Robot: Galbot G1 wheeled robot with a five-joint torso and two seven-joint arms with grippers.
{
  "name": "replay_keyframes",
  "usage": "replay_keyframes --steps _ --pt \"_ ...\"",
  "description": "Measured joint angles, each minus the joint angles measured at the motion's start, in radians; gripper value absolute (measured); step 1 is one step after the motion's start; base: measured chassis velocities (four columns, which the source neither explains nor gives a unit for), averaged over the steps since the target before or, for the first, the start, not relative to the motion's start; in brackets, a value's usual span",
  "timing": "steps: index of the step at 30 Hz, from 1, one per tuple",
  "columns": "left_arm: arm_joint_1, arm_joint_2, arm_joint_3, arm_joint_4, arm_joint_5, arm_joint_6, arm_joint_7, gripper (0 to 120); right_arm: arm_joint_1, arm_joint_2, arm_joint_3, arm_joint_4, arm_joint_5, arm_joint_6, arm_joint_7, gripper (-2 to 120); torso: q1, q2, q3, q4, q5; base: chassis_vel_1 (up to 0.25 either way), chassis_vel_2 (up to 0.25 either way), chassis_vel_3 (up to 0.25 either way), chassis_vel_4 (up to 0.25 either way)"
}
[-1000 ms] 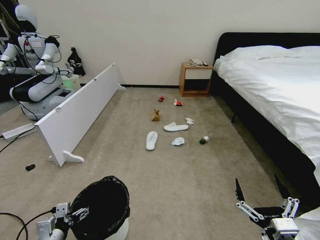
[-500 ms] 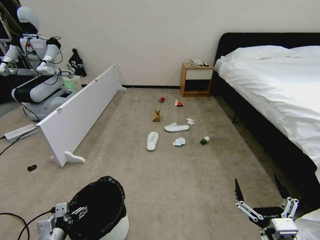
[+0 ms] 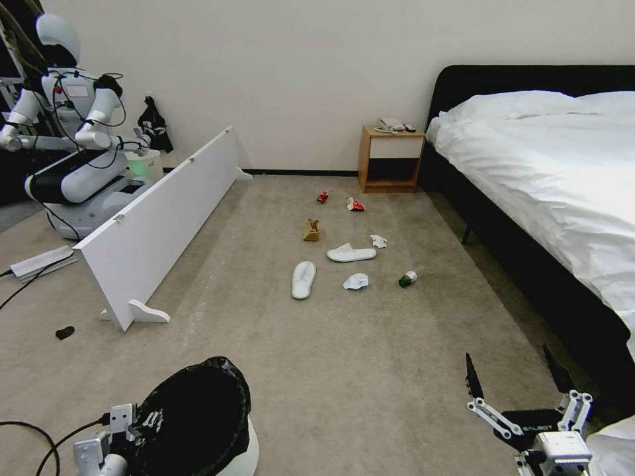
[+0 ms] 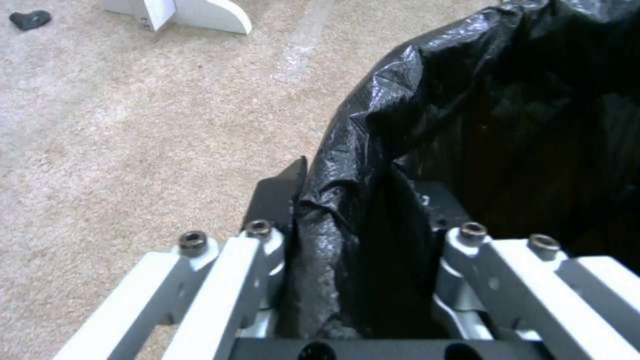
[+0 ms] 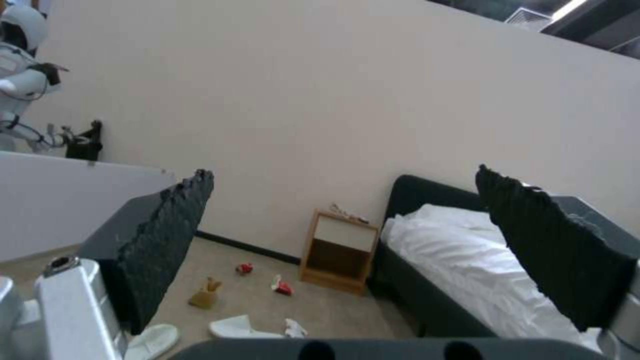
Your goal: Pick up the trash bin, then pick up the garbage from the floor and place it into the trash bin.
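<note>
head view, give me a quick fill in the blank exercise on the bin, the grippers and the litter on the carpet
1. The left gripper is closing on the ____ of the trash bin.
2. The right gripper hangs open near the ____.
3. The bin's liner bag is ____ in colour.
4. The two slippers lie on the ____.

Missing words: rim; bed; black; carpet

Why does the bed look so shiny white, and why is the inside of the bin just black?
Head view: light washes out the bed sheets, but their folds still show. Left wrist view: the trash bin liner swallows light, with glints only on its crinkles beside the left gripper; the carpet looks soft and blurry.
</note>
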Motion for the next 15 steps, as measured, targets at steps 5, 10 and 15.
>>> replay_keyframes --steps 5,10,15 --pt "0.008 -0.003 0.000 -0.002 0.002 0.000 0.003 23 -0.001 0.001 0.000 0.001 0.000 0.000 0.000 100 0.000 0.000 0.000 0.0003 0.0000 0.000 0.000 0.000 0.000" --pt "0.016 -0.006 0.000 -0.011 0.004 0.000 0.007 23 -0.003 0.001 0.000 0.002 -0.001 0.000 0.000 100 0.000 0.000 0.000 0.0002 -0.0004 0.000 0.000 0.000 0.000" --pt "0.038 -0.012 -0.012 -0.045 0.004 0.000 0.015 20 -0.004 0.002 0.000 0.003 -0.001 0.000 0.000 100 0.000 -0.001 0.000 0.0003 -0.0016 0.000 0.000 0.000 0.000"
